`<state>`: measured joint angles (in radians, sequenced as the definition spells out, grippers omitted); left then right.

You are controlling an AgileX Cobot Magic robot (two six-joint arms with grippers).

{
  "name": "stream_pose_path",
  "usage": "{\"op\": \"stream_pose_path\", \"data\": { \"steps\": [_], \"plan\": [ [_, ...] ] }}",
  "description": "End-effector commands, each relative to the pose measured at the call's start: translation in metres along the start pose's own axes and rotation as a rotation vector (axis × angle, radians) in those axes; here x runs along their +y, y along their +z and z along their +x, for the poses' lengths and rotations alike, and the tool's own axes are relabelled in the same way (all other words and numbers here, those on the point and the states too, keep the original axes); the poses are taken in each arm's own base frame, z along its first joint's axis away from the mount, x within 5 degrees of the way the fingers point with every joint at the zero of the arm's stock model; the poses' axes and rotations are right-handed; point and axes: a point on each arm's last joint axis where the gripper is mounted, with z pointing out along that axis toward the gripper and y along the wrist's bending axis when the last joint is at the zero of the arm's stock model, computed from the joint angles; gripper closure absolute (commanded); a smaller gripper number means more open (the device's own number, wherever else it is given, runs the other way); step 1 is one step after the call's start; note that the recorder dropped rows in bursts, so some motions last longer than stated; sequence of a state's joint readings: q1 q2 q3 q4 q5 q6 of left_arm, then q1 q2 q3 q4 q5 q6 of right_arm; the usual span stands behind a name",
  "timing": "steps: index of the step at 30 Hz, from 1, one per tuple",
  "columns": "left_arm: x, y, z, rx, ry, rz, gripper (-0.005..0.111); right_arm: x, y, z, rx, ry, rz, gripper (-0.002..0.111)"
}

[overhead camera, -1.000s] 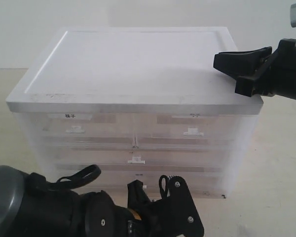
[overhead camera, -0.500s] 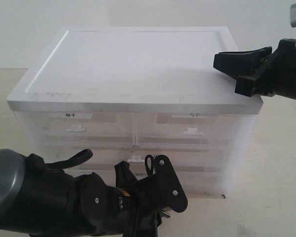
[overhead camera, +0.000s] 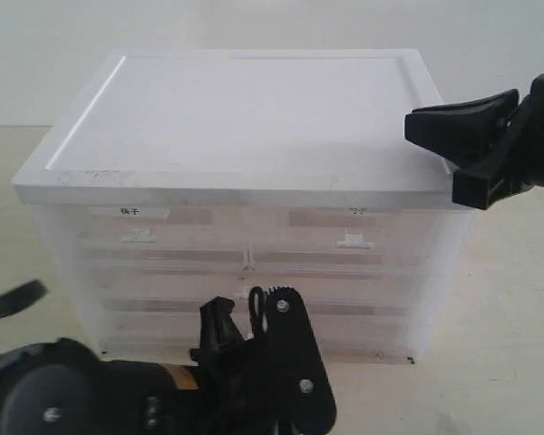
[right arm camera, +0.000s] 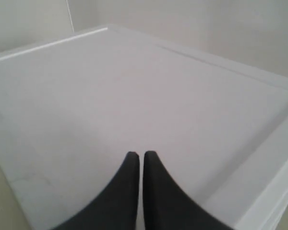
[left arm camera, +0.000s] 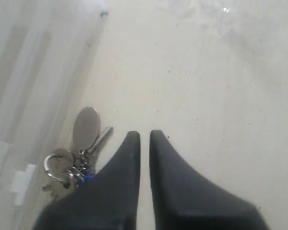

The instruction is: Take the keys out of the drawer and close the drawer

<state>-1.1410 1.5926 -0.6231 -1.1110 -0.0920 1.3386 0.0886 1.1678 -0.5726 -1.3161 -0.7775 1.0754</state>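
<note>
Fingers (left arm camera: 144, 136) of left gripper nearly closed, keys (left arm camera: 79, 153) just beside them.

I see a translucent white drawer cabinet (overhead camera: 245, 172) on a cream tabletop (overhead camera: 508, 308), two labelled half-width drawers (overhead camera: 145, 231) uppermost.

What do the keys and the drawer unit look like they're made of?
The keys: shiny silver metal by their bright glints, with a smooth, dull grey oval tag, perhaps metal, and a small blue piece of unclear material. The drawer unit: frosted translucent plastic, since the drawer edges show hazily through its front; the top looks matte white.
</note>
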Motion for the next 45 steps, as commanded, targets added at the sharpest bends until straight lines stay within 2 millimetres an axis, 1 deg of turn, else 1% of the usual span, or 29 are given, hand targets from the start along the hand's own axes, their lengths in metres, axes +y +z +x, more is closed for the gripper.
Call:
{"op": "stream_pose_path", "data": {
  "steps": [1, 5, 6, 7, 13, 19, 24, 29, 33, 40, 45],
  "plan": [
    [0.001, -0.037, -0.001, -0.106, -0.044, -0.044, 0.102, 0.013, -0.014, -0.007, -0.026, -0.007, -0.005, 0.108],
    [0.004, -0.072, 0.005, -0.206, -0.081, -0.078, 0.102, 0.028, -0.032, -0.004, -0.088, -0.007, 0.029, 0.108],
    [0.005, -0.077, 0.008, -0.217, -0.086, -0.082, 0.102, 0.031, -0.036, -0.002, -0.097, -0.009, 0.041, 0.108],
    [0.006, -0.088, 0.01, -0.256, -0.105, -0.097, 0.102, 0.035, -0.042, 0.0, -0.112, -0.013, 0.06, 0.108],
    [0.012, -0.127, 0.027, -0.411, -0.222, -0.17, 0.102, 0.062, -0.082, 0.007, -0.237, -0.046, 0.18, 0.108],
    [0.013, -0.162, 0.048, -0.58, -0.324, -0.185, 0.102, 0.087, -0.118, 0.017, -0.384, -0.022, 0.26, 0.108],
    [0.009, -0.175, 0.069, -0.667, -0.367, -0.171, 0.102, 0.101, -0.138, 0.03, -0.485, -0.03, 0.295, 0.108],
    [0.005, -0.183, 0.089, -0.744, -0.384, -0.166, 0.102, 0.107, -0.146, 0.042, -0.54, -0.037, 0.313, 0.108],
    [0.002, -0.186, 0.101, -0.796, -0.389, -0.165, 0.102, 0.106, -0.143, 0.048, -0.522, -0.013, 0.304, 0.108],
    [-0.002, -0.186, 0.118, -0.858, -0.392, -0.157, 0.102, 0.108, -0.142, 0.049, -0.508, 0.037, 0.274, 0.108],
    [-0.006, -0.186, 0.119, -0.856, -0.382, -0.12, 0.102, 0.108, -0.142, 0.049, -0.51, 0.04, 0.273, 0.108]
  ]
}}
